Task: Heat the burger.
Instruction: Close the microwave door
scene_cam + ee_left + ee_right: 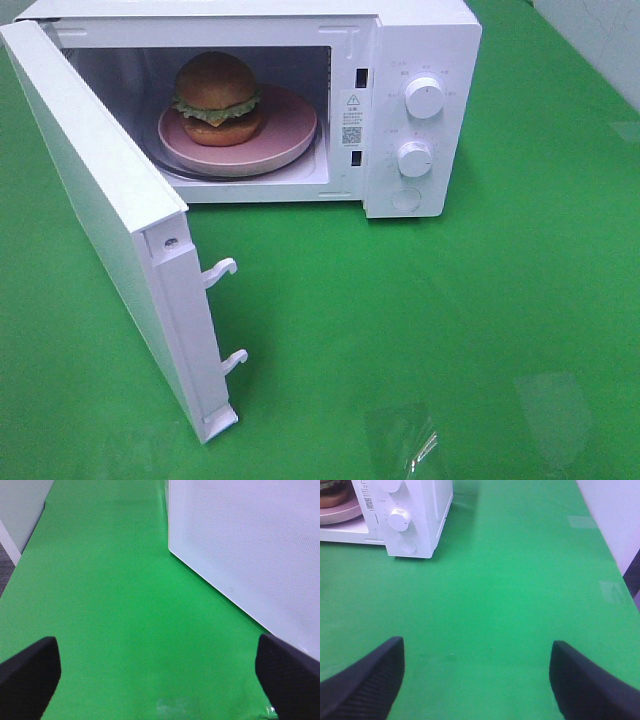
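Ext high: shows burger on pink plate inside microwave cavity, with door swung wide toward cam. Shows upper knob, lower knob and round button on ctrl panel. No gripper in this view, so can't place burger vs jaws here.

L wrist: shows left gripper with jaws wide apart, holding nothing, over green cloth. Puts door's outer face ahead of jaws, near one finger, w/ no contact visible. No burger in sight.

R wrist: shows right gripper with jaws apart, empty, above cloth. Puts ctrl panel well ahead of jaws and off to one side. Catches a sliver of burger and plate in cavity, far beyond fingertips.

Step, as judged: looks like loading done, now at door-closing, then timer. Next prob needs left gripper pressed flat on door's outer face, swinging it round till latch hooks seat, w/o shoving whole oven. After that, prob needs right gripper brought fwd to close on a knob and twist.
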